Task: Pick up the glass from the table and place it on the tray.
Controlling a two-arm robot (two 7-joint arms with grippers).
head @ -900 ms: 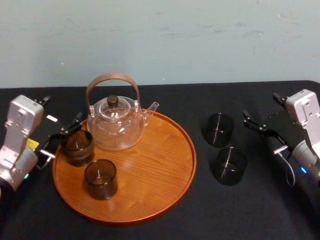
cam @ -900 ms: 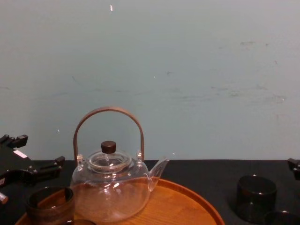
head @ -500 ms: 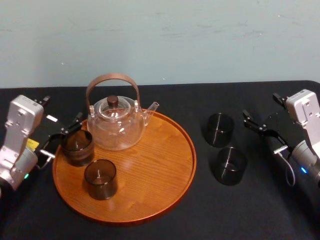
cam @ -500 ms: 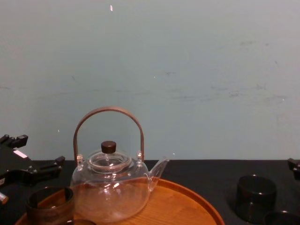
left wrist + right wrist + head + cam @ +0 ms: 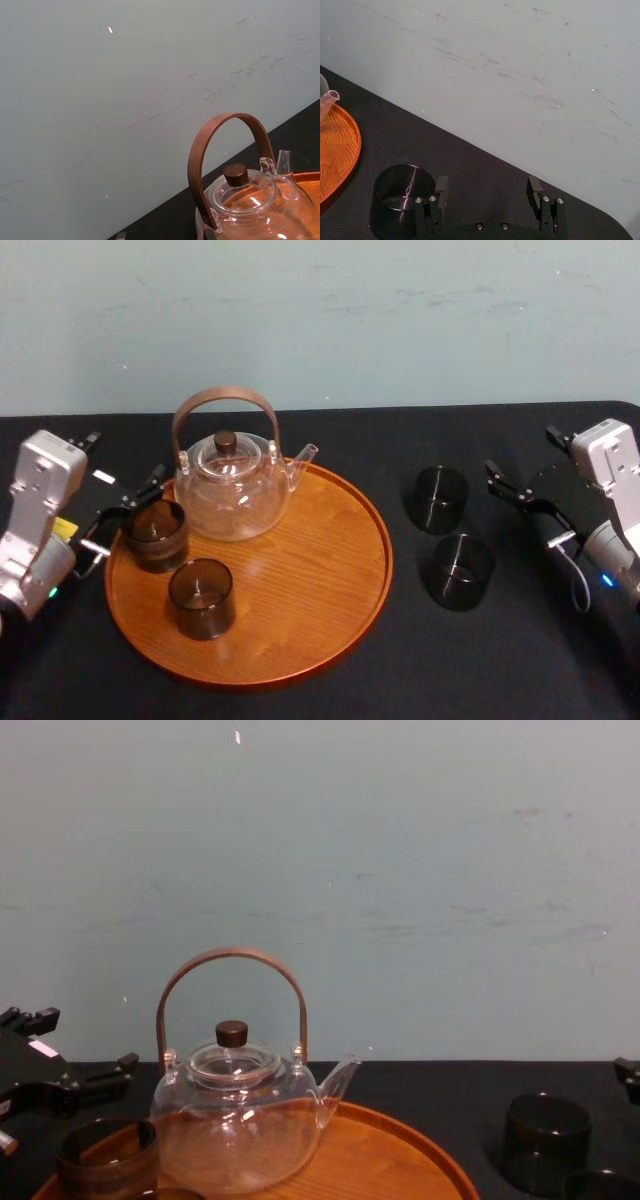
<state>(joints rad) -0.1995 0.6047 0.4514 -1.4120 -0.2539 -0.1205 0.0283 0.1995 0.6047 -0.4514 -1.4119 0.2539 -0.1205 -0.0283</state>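
Two dark smoky glasses stand on the black table right of the tray: the far glass (image 5: pixel 438 499) (image 5: pixel 545 1142) (image 5: pixel 400 200) and the near glass (image 5: pixel 460 571) (image 5: pixel 600 1186). My right gripper (image 5: pixel 530 462) (image 5: pixel 487 189) hovers open and empty to their right; in the right wrist view the far glass sits just outside one finger (image 5: pixel 441 189). The round orange-brown wooden tray (image 5: pixel 320 600) (image 5: pixel 400 1160) (image 5: pixel 335 150) carries a glass teapot (image 5: pixel 228 485) (image 5: pixel 235 1120) (image 5: pixel 250 200) and two more dark glasses (image 5: pixel 153 533) (image 5: pixel 200 597). My left gripper (image 5: pixel 120 468) (image 5: pixel 70 1045) stands open at the tray's left edge, beside the far tray glass (image 5: pixel 105 1155).
The black cloth table (image 5: pixel 480 660) ends at a pale teal wall (image 5: pixel 400 320) behind. The teapot's tall brown handle (image 5: pixel 225 400) rises over the tray's far side. Bare wood lies on the tray's right half.
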